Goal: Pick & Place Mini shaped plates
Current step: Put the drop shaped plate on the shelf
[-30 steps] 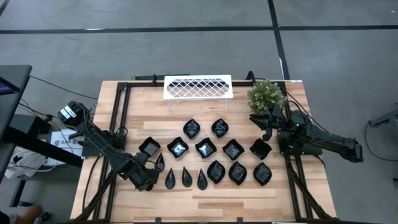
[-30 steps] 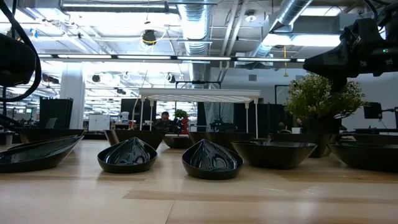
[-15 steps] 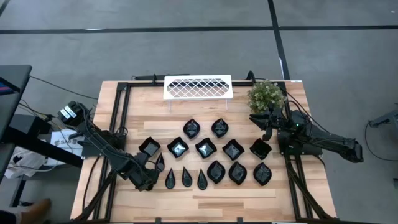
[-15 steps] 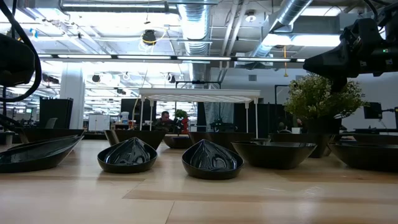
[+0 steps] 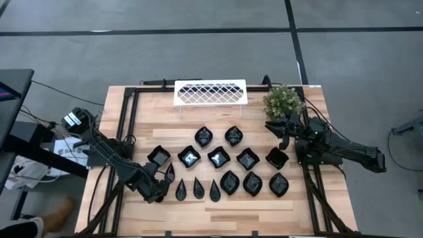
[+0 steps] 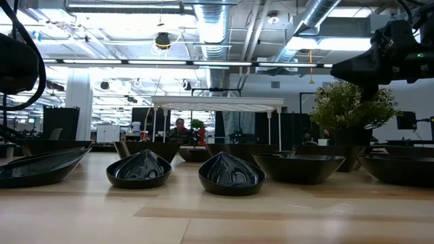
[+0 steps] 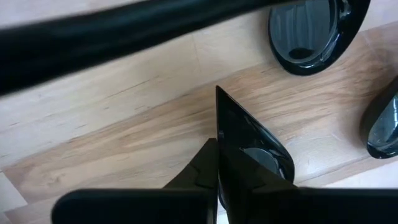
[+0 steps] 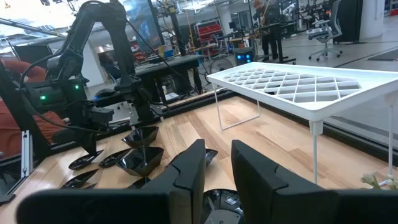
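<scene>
Two arms flank a wooden table (image 5: 139, 112) with a white lattice tray (image 5: 210, 92) at the far edge, nothing on it. Small black plates (image 5: 219, 157) lie in rows mid-table, all empty. At near left, the left gripper (image 5: 160, 187) pinches a teardrop plate (image 7: 245, 146) tilted on edge. Far right, the right gripper (image 5: 283, 137) hovers by the potted plant (image 5: 282, 101), fingers slightly parted.

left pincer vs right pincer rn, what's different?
Grip: the left pincer is shut on a slim teardrop plate, held on edge; the right pincer is open with nothing between its fingers.
Place: the left pincer is at the table's front left, next to the row of teardrop plates; the right pincer is at the right side, beside the potted plant.
Shared: both are dark, two-fingered.
</scene>
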Robot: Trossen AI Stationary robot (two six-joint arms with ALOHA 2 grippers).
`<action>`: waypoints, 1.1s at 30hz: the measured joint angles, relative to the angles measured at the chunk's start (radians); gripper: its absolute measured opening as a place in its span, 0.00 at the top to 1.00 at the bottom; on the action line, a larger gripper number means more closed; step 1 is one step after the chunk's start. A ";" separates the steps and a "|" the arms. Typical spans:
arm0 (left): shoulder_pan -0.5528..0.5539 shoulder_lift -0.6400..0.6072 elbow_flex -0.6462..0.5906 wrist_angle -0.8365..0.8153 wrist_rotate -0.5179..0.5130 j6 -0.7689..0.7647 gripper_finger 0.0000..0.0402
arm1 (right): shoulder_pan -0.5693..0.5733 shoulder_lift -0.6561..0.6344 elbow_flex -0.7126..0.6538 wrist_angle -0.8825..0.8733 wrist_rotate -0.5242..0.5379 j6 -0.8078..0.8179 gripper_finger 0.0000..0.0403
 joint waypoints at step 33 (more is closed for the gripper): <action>0.163 -0.316 0.015 0.018 -0.219 0.374 0.99 | 0.000 0.000 0.000 0.000 0.000 0.000 0.82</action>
